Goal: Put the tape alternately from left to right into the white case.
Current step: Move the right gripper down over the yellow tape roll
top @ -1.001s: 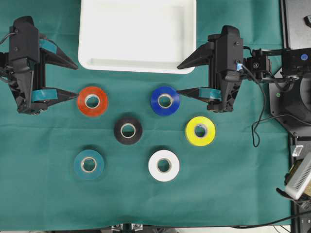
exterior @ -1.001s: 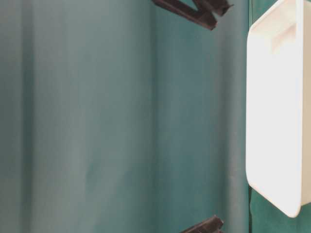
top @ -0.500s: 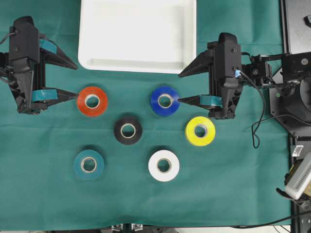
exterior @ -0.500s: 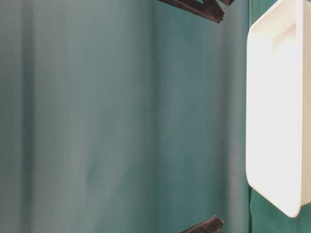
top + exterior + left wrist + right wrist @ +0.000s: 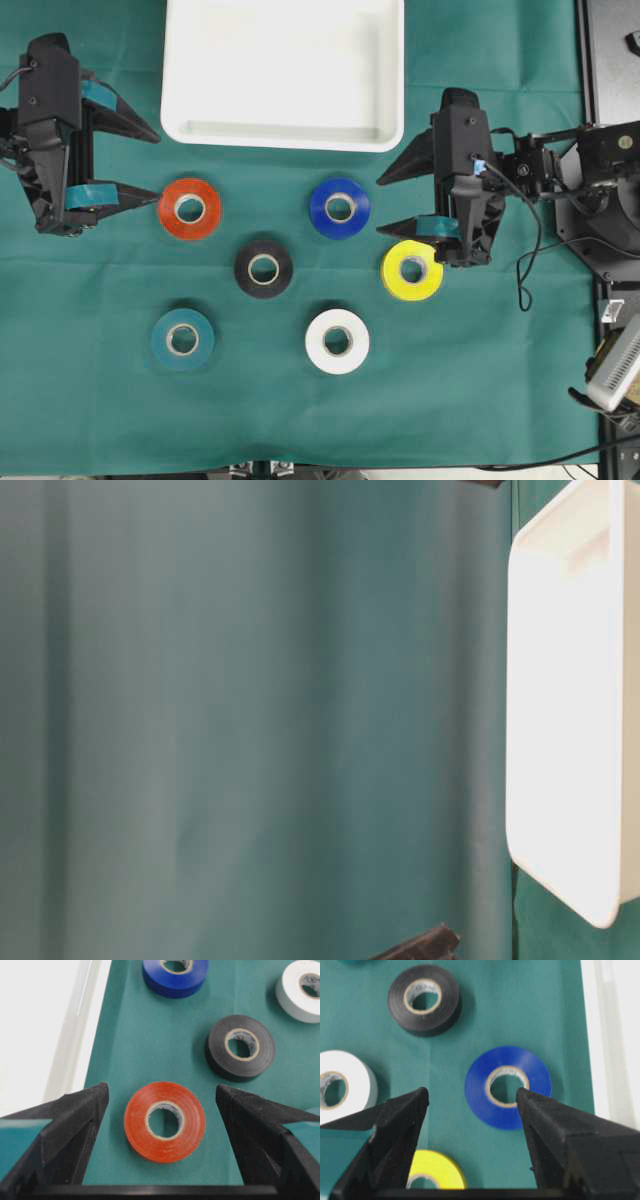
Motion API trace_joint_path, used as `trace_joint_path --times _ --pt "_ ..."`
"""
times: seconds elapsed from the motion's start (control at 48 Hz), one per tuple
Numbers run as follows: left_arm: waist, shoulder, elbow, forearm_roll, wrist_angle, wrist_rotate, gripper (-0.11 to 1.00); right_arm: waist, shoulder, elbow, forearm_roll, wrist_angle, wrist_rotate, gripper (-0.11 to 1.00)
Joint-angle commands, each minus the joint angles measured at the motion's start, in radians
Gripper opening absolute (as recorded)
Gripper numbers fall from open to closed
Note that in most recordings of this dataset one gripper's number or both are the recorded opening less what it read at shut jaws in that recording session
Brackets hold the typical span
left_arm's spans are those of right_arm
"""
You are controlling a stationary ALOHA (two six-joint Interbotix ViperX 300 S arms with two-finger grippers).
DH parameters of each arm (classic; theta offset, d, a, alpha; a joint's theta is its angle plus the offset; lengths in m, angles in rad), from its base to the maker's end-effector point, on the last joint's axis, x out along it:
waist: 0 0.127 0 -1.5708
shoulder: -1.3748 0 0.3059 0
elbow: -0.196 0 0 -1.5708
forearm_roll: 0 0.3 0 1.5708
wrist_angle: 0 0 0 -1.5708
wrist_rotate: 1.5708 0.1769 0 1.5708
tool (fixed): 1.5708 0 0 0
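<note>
Tape [image 5: 264, 268] (six rolls) below case [image 5: 283, 135].

Six tape rolls [image 5: 263, 268] on green cloth [image 5: 100, 400]; white case [image 5: 283, 72] empty; both arms' jaws apart.

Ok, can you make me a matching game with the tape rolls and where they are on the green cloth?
Things:
1. red roll
2. yellow roll
3. teal roll
4. black roll

Places, as the overhead view shows them:
A. bottom left, furthest from the white case
B. in the middle of all the rolls
C. right in front of the open left end effector
D. beside the lower finger of the right end effector

Pairs: 1-C, 2-D, 3-A, 4-B
</note>
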Motion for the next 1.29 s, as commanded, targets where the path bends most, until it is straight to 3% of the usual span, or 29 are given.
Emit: trace_joint_path --times 0.0,0.751,0.938,1.272 --pt "0.002 -0.006 -0.015 0.002 -0.003 0.002 0.75 0.011 -0.012 -0.021 0.0 0.012 0.008 0.75" --pt "0.003 -0.006 -0.015 0.002 0.003 0.0 0.75 0.037 -0.014 -0.009 0.0 0.034 0.015 0.74" --pt "0.003 -0.006 -0.015 0.002 0.003 0.0 0.75 0.041 -0.014 -0.005 0.005 0.084 0.02 0.74" --pt "0.003 -0.006 -0.018 0.002 0.003 0.0 0.75 0.071 -0.012 0.043 0.006 0.153 0.153 0.74"
